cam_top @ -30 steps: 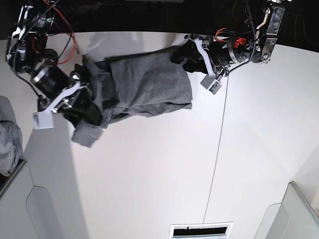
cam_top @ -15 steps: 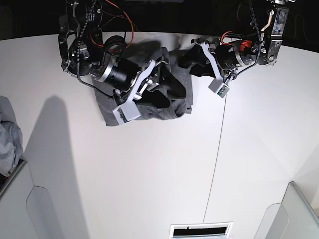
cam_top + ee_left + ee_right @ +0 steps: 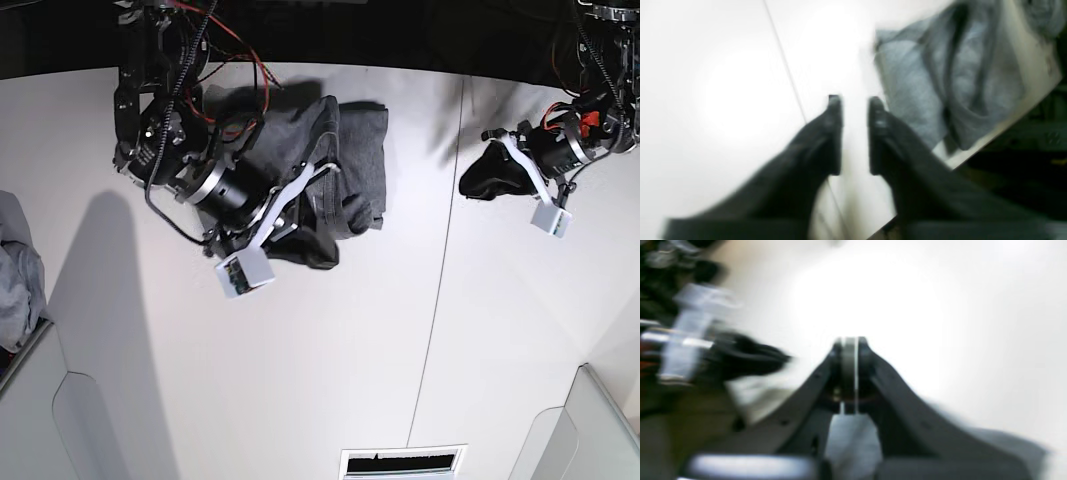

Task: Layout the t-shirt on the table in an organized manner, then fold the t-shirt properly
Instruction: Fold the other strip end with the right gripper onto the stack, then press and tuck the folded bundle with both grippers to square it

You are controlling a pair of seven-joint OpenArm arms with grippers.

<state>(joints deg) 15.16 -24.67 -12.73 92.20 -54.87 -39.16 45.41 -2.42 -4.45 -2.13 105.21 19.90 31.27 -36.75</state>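
Note:
The charcoal-grey t-shirt (image 3: 355,150) lies bunched and folded over at the back of the white table (image 3: 300,360). My right gripper (image 3: 318,240) is at the shirt's near edge. In the right wrist view, the right gripper (image 3: 850,340) is shut with its pads together, nothing visibly pinched, and blurred white table lies beyond it. My left gripper (image 3: 467,185) hovers over bare table to the right of the shirt, clear of it. The left wrist view shows the left gripper (image 3: 855,100) with a narrow empty gap between its fingers and the t-shirt (image 3: 923,83) off to the upper right.
A thin dark seam (image 3: 440,300) runs down the table. A lighter grey garment heap (image 3: 15,285) sits in a bin at the left edge. Another bin corner (image 3: 610,420) is at the lower right, and a vent (image 3: 400,462) is at the front edge.
The right arm swept from the table's left onto the shirt, which is now folded into a narrower bundle. The left arm pulled away rightward off the shirt and its jaws narrowed.

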